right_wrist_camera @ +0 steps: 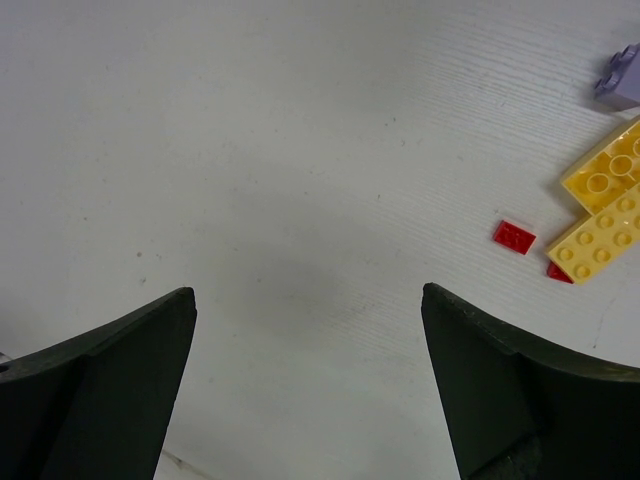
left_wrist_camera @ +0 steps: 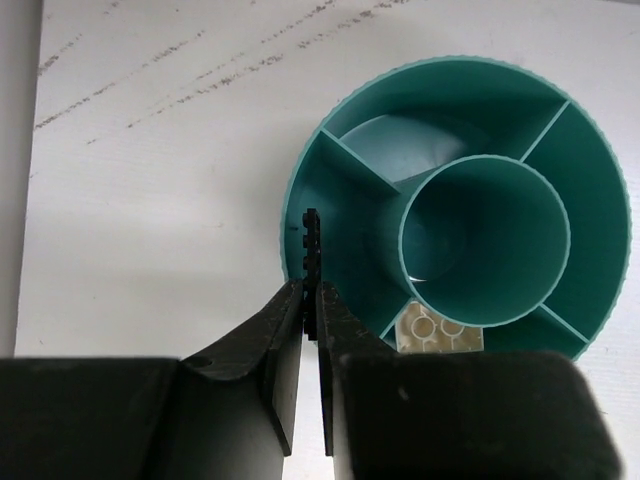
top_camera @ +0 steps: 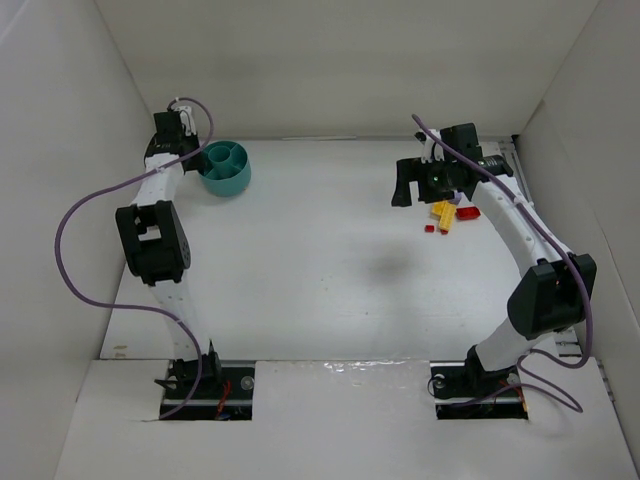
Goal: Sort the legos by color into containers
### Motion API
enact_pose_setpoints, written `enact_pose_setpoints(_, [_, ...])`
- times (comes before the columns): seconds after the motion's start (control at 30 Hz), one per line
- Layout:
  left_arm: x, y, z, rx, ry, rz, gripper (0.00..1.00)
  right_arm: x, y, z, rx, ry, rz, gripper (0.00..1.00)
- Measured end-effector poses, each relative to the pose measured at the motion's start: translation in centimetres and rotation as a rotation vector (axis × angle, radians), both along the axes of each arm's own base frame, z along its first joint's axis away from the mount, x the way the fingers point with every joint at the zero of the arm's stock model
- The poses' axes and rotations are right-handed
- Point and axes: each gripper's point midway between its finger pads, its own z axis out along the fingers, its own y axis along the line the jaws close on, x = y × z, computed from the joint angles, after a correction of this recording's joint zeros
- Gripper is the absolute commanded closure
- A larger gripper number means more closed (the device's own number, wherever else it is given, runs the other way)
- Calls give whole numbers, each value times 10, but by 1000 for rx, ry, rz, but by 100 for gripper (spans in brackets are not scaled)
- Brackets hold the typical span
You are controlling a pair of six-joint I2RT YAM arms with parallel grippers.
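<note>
Spread wide, the right gripper [right_wrist_camera: 308,295] hovers beside the loose bricks [right_wrist_camera: 605,200]; a pick-up looks next, calling for a sideways reach and pinch. Left gripper [left_wrist_camera: 312,285], fingers closed on a thin black lego, sits at the teal bowl [left_wrist_camera: 590,220] rim, one pale brick [left_wrist_camera: 440,330] inside.

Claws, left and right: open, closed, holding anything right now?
Left claw: closed on a thin black lego, over the rim of the teal bowl.
Right claw: open, empty, over the table near the yellow legos.

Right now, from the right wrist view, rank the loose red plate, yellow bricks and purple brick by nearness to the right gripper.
1. Loose red plate, right of the right gripper.
2. Yellow bricks, farther right.
3. Purple brick, top right corner.
</note>
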Motion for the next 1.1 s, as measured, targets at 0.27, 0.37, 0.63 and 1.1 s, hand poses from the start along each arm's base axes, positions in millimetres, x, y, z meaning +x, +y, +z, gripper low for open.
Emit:
enact_pose_setpoints(0.27, [-1,0,-11,-1,25,-4,70,0,0,0,-2,-1,3,1])
enact_pose_setpoints(0.37, [-2,-1,-12,-1,32,-8,61,0,0,0,-4,-3,5,1])
enact_pose_setpoints(0.63, [-16,-10,-16,-31,39,-40,56,-1,2,0,-6,-4,14,1])
enact_pose_setpoints(1.1, [-10,0,15,16,-33,1,53,-1,2,0,-10,-8,19,0])
